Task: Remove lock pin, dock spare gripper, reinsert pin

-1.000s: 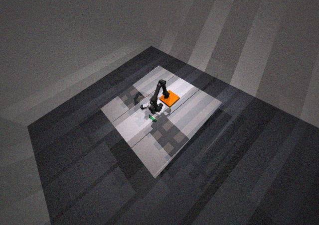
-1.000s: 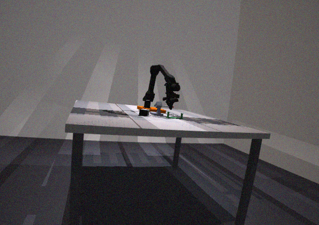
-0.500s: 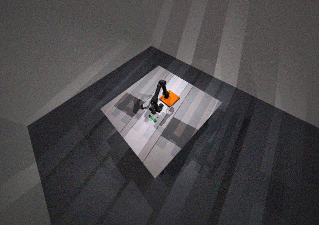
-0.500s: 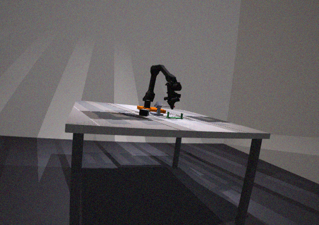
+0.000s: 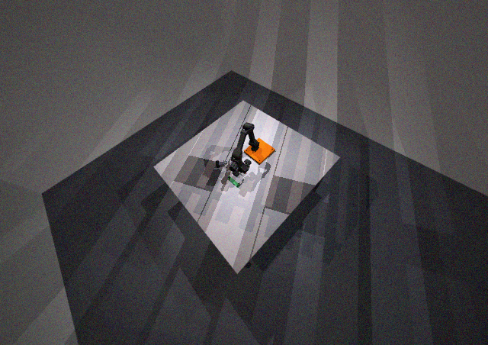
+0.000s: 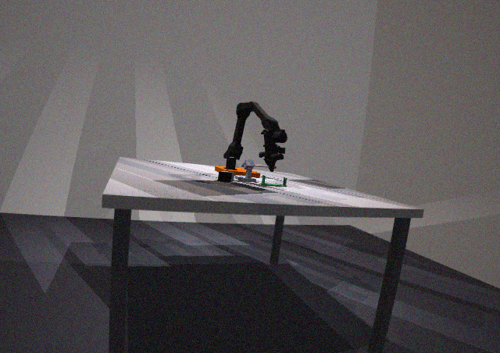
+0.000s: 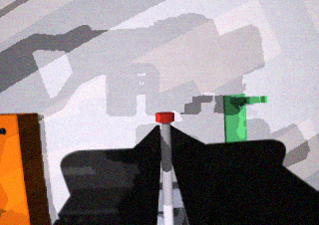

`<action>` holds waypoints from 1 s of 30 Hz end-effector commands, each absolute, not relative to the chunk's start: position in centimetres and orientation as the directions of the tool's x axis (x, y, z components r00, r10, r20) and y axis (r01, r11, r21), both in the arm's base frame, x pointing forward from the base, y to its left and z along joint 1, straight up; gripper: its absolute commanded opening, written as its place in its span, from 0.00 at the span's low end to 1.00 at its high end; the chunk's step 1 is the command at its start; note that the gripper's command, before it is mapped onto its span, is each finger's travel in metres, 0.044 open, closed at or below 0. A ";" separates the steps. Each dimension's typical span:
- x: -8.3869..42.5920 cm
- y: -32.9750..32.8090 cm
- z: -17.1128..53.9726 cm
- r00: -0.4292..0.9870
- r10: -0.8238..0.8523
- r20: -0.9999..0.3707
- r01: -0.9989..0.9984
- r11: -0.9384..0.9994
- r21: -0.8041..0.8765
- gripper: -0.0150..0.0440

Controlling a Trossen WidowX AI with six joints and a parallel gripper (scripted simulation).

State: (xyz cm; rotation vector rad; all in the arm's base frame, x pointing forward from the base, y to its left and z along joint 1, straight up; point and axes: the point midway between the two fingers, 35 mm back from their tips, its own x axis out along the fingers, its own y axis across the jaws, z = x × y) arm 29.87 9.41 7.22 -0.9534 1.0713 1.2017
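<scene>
The gripper (image 5: 239, 169) (image 6: 271, 169) (image 7: 162, 129) is found clamped on the pin (image 6: 263, 165) (image 7: 166, 157), with its red head (image 6: 275, 167) (image 7: 164, 117) standing just past the fingertips in the wrist view. In the exterior view the pin is seen lying nearly level above the table (image 5: 236, 250) (image 6: 262, 211), right of centre, its plain end directed toward the mount (image 6: 249, 174).

Whether that end is clear of the socket cannot be told with confidence, the parts being small and dim there.

Outward from the mount, the spare (image 5: 217, 163) (image 6: 225, 176) is noted low on the table at its left in the exterior view, and is judged undocked. The green holder (image 5: 234, 181) (image 6: 274, 185) (image 7: 235, 119) is placed to the mount's right in that view, below the fingers; at the right of the wrist view it is seen apart from the pin. The orange plate (image 5: 268, 150) (image 6: 251, 174) (image 7: 10, 170) is recorded at the left edge of the wrist view.

The step in hand is judged to be the pulling of the pin. For the next move, a straight withdrawal along the pin's own line is called for until the socket is cleared; the pin should then be parked, probably in the holder, so that the spare can be taken. Binding or slipping may be caused by any sideways pull.
</scene>
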 end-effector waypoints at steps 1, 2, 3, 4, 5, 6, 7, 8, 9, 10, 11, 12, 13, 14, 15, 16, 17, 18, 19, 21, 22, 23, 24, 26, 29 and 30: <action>30.1 9.7 7.4 0.043 0.233 -0.972 -0.991 0.132 -0.012 0.25; 30.1 9.8 7.4 0.042 0.233 -0.972 -0.991 0.132 -0.012 0.25; 30.1 9.9 7.4 0.042 0.233 -0.972 -0.991 0.132 -0.011 0.25; 30.1 10.0 7.4 0.041 0.233 -0.972 -0.991 0.132 -0.011 0.25; 30.1 10.1 7.4 0.041 0.233 -0.972 -0.991 0.132 -0.010 0.25; 30.1 10.1 7.4 0.041 0.233 -0.972 -0.991 0.132 -0.010 0.25; 30.1 10.2 7.4 0.040 0.232 -0.972 -0.991 0.132 -0.010 0.25; 30.1 10.3 7.4 0.040 0.232 -0.972 -0.991 0.132 -0.009 0.25; 30.1 10.4 7.4 0.040 0.232 -0.972 -0.991 0.132 -0.009 0.25; 30.1 10.5 7.4 0.039 0.232 -0.972 -0.991 0.132 -0.009 0.25; 30.2 10.6 7.4 0.039 0.232 -0.972 -0.991 0.132 -0.008 0.25; 30.2 10.7 7.4 0.039 0.232 -0.972 -0.991 0.132 -0.008 0.25; 30.2 10.7 7.4 0.038 0.232 -0.972 -0.991 0.132 -0.008 0.25; 30.2 10.8 7.4 0.038 0.232 -0.972 -0.991 0.132 -0.007 0.25; 30.2 10.9 7.4 0.038 0.231 -0.972 -0.991 0.131 -0.007 0.25; 30.2 11.0 7.4 0.037 0.231 -0.972 -0.991 0.131 -0.007 0.25; 30.2 11.1 7.4 0.037 0.231 -0.972 -0.991 0.131 -0.007 0.25; 30.2 11.1 7.4 0.037 0.231 -0.972 -0.991 0.131 -0.006 0.25; 30.2 11.2 7.5 0.036 0.231 -0.972 -0.991 0.131 -0.006 0.25; 30.3 11.4 7.5 0.035 0.231 -0.972 -0.991 0.131 -0.005 0.25; 30.3 11.5 7.5 0.035 0.231 -0.972 -0.991 0.131 -0.004 0.25; 30.3 11.6 7.6 0.034 0.230 -0.972 -0.991 0.131 -0.004 0.25; 30.3 11.7 7.6 0.034 0.230 -0.973 -0.991 0.131 -0.003 0.25; 30.3 11.8 7.6 0.033 0.230 -0.973 -0.991 0.131 -0.002 0.25; 30.4 12.1 7.7 0.031 0.230 -0.973 -0.991 0.131 -0.001 0.25; 30.4 12.1 7.7 0.031 0.230 -0.973 -0.991 0.131 -0.001 0.25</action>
